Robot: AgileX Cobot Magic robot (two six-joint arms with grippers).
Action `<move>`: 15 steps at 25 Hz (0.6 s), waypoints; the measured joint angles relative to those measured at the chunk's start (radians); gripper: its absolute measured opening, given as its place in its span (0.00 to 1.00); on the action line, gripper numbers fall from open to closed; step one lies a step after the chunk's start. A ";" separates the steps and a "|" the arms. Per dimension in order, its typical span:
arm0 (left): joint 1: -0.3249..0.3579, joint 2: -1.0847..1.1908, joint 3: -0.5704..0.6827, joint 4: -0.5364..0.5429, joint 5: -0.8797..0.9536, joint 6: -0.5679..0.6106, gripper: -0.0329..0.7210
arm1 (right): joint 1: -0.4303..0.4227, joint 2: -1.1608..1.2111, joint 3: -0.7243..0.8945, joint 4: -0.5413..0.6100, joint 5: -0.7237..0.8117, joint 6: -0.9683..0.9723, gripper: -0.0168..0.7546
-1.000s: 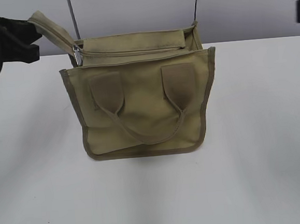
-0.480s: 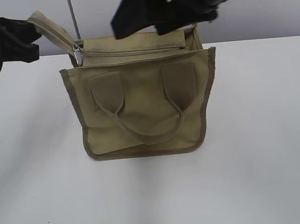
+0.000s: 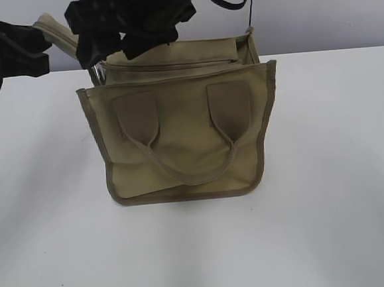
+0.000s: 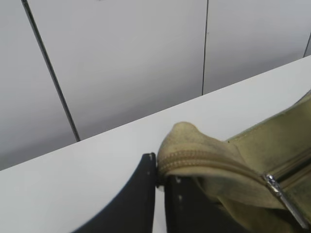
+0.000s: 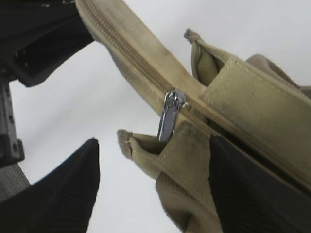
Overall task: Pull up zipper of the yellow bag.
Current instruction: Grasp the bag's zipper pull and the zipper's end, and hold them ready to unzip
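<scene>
The yellow bag point(image 3: 185, 137) stands upright on the white table. Its zipper point(image 3: 172, 64) runs along the top. My left gripper point(image 3: 35, 46) is shut on the loose tail end of the zipper tape point(image 4: 182, 145), holding it out to the left; the left wrist view shows its jaws point(image 4: 160, 162) pinching the tape. My right gripper point(image 3: 105, 50) has reached across to the bag's top left corner. In the right wrist view it point(image 5: 153, 141) is open, and the silver pull tab point(image 5: 168, 121) hangs just beyond the gap between its fingers, untouched. The tab also shows in the left wrist view point(image 4: 286, 201).
The white table point(image 3: 330, 206) extends around the bag. A grey panelled wall point(image 4: 121, 63) rises right behind the table's far edge. The bag's two webbing handles point(image 3: 194, 170) hang down its front face.
My right arm has swept in from the upper right, across the bag's top, to its left end at the pull tab. The left gripper and the bag have not moved.
</scene>
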 joint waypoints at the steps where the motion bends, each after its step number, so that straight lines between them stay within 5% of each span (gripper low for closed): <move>1: 0.000 0.000 0.000 0.000 0.000 0.000 0.08 | 0.000 0.015 -0.017 -0.002 -0.001 0.000 0.69; 15: -0.002 0.000 0.000 -0.009 -0.009 -0.009 0.08 | 0.000 0.156 -0.090 -0.015 -0.041 0.014 0.57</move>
